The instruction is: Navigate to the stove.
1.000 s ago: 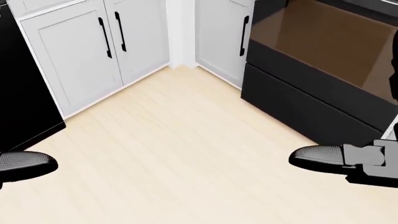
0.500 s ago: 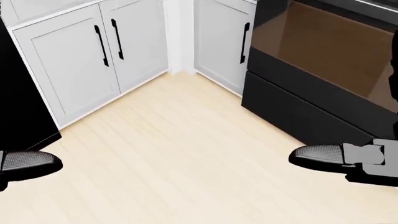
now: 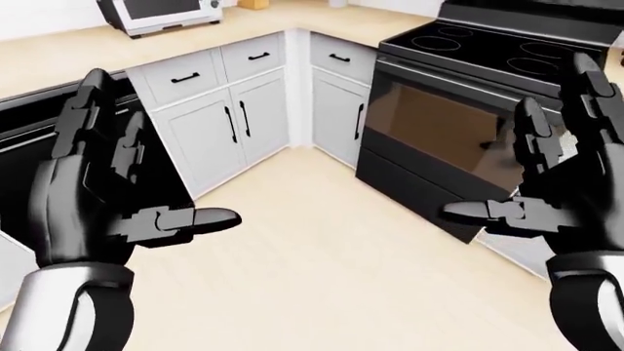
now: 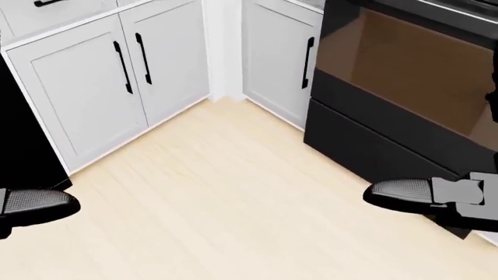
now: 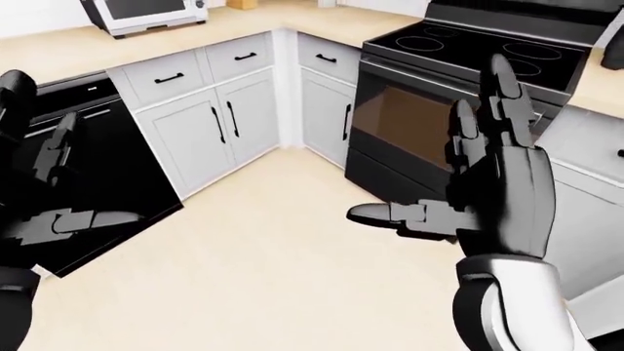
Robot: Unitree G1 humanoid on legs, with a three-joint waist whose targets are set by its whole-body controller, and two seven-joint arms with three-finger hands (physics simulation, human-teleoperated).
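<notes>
- At the right of the left-eye view stands the stove (image 3: 468,95), black, with four rings on top and a brown glass door, tucked beside the white cabinets (image 3: 229,121) in the corner.
- Against a second ago, the whole head view has shifted: cabinets and oven door sit larger and slightly lower, so the camera moved. I judge the robot is closing in, not there yet.
- The left hand (image 3: 93,194) and right hand (image 5: 497,183) are raised, fingers spread wide, holding nothing.
- Only the eye views show the burners, the microwave (image 3: 161,11) and the surface (image 3: 58,55); the head view shows just floor (image 4: 226,204), doors and thumb tips.
</notes>
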